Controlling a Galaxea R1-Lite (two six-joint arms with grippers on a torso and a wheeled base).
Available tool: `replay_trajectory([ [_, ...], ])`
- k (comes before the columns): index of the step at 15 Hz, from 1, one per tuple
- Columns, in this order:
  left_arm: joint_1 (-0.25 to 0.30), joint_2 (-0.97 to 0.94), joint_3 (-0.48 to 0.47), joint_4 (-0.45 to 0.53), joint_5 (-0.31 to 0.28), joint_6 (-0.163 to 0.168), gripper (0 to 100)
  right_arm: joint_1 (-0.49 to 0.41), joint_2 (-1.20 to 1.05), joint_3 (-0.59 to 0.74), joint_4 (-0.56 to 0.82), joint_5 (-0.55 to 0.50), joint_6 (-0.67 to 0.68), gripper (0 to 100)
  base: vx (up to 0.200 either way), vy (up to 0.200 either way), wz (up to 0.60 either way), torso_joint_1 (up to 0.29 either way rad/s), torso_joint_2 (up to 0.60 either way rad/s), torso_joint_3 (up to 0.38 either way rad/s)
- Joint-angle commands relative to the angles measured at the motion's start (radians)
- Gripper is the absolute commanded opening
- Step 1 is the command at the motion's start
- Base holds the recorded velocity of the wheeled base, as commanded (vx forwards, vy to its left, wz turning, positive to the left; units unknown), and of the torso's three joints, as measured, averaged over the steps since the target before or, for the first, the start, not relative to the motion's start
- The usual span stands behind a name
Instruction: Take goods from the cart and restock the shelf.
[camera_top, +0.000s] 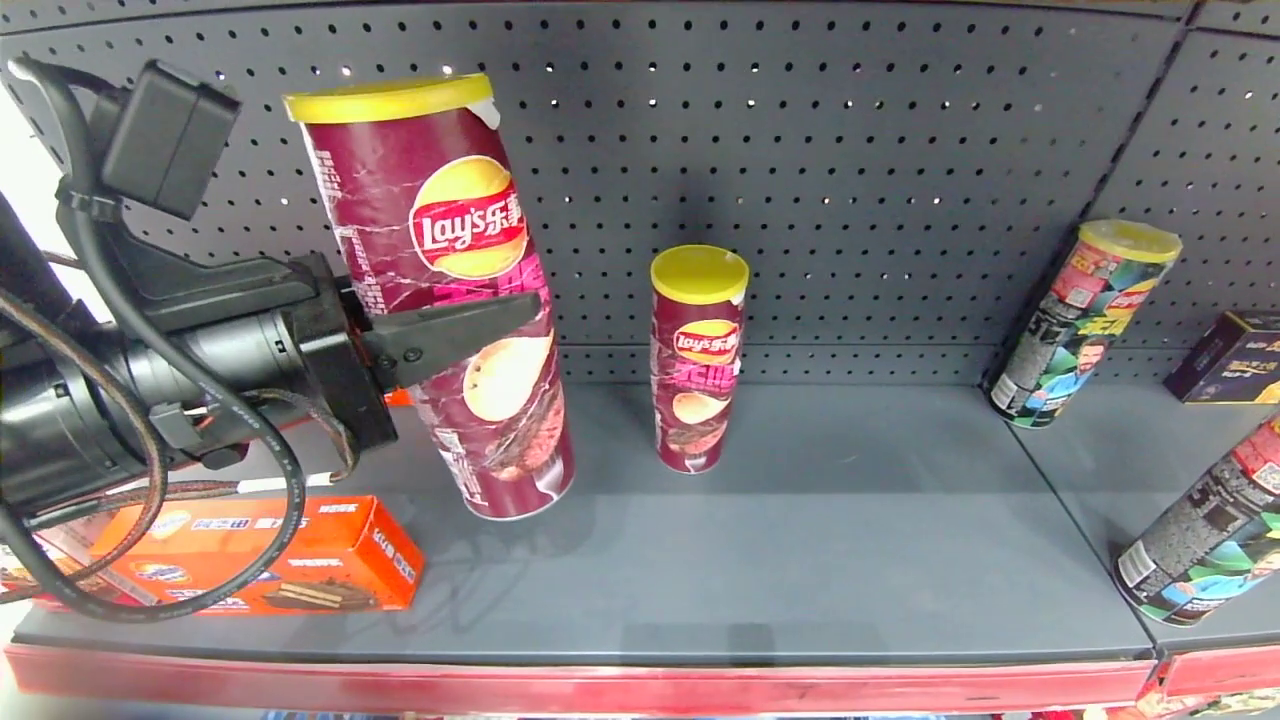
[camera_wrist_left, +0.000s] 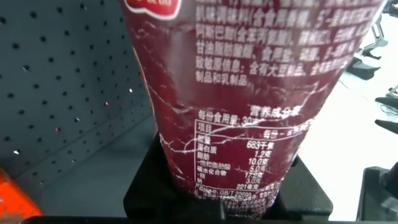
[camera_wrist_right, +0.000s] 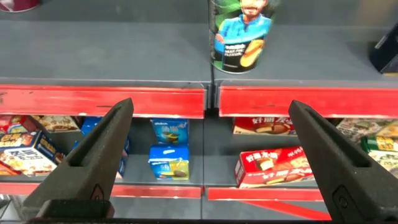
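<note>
Gripping the tall maroon chips can around its middle from the can's left side, the left gripper has its fingers clamped on it. The can leans slightly, with its base in the air above the grey shelf, left of a smaller matching can. The right gripper hangs with its fingers wide apart, facing the shelf's red front edge.
</note>
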Motion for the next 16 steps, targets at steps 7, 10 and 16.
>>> replay_trajectory([
  [7, 0.039, -0.091, 0.123, 0.004, 0.0, -0.035, 0, 0.06, 0.269, -0.342, 0.039, 0.062, 0.173, 100, 0.0, 0.0, 0.0, 0.0, 0.0, 0.0],
  [10, 0.039, -0.091, 0.115, 0.001, -0.002, -0.035, 0, 0.127, 0.334, -0.4, 0.074, 0.212, -0.044, 100, 0.0, 0.0, 0.0, 0.0, 0.0, 0.0],
  [16, 0.042, -0.084, 0.114, 0.001, 0.001, -0.034, 0, 0.296, 0.655, -0.595, 0.105, 0.459, -0.09, 100, 0.0, 0.0, 0.0, 0.0, 0.0, 0.0],
])
